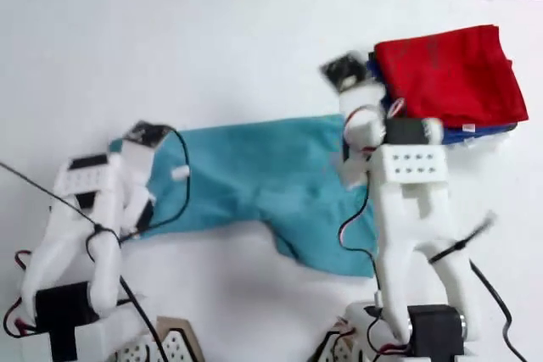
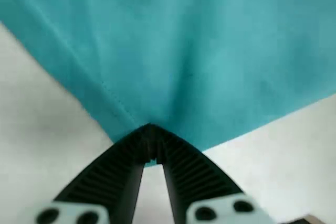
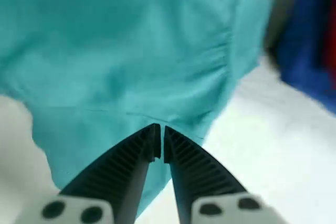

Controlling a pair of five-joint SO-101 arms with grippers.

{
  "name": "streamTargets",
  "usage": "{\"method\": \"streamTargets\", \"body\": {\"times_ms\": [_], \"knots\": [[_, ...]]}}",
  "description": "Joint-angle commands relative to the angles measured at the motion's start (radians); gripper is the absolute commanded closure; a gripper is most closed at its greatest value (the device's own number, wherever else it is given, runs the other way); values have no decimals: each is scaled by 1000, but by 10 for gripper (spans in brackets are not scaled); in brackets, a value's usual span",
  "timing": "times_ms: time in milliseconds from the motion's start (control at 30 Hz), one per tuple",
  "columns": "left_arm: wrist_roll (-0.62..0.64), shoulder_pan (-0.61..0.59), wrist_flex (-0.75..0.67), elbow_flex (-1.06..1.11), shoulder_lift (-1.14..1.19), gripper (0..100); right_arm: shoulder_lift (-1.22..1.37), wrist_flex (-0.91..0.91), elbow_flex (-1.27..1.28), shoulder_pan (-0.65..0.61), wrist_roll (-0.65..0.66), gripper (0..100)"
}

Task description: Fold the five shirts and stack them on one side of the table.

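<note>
A teal shirt [image 1: 254, 180] lies spread across the middle of the white table [image 1: 212, 48], one sleeve hanging toward the near edge. My left gripper [image 1: 140, 171] holds the shirt's left end; in the left wrist view the gripper [image 2: 151, 135] is shut on the teal shirt's [image 2: 199, 51] hem. My right gripper [image 1: 355, 158] is at the shirt's right end, and in the right wrist view the gripper [image 3: 156, 139] is nearly shut above the teal shirt [image 3: 115, 51]. A stack with a red shirt [image 1: 450, 69] on top of a blue shirt [image 1: 479, 131] sits at the far right.
The folded stack lies just right of my right gripper, and its blue shirt [image 3: 310, 51] shows in the right wrist view. Bare white table stretches across the far side and far left. Arm bases and cables [image 1: 136, 328] occupy the near edge.
</note>
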Motion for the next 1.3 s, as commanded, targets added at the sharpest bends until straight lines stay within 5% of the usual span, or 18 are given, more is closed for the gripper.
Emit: {"method": "streamTargets", "body": {"times_ms": [0, 333, 567, 800, 1267], "knots": [[-9, 6, -54, 73, -31, 974, -42, -150, 184, -53, 3, 978], [-6, -9, 35, -13, -38, 974, -41, -367, 407, -4, 48, 978], [-3, -9, 241, -213, -38, 974, -38, -369, 408, 136, 166, 979], [0, -9, 285, -289, -38, 974, 113, -472, 396, 278, 265, 979], [2, -5, 261, -271, -32, 974, 166, -278, 150, 364, 262, 979]]}}
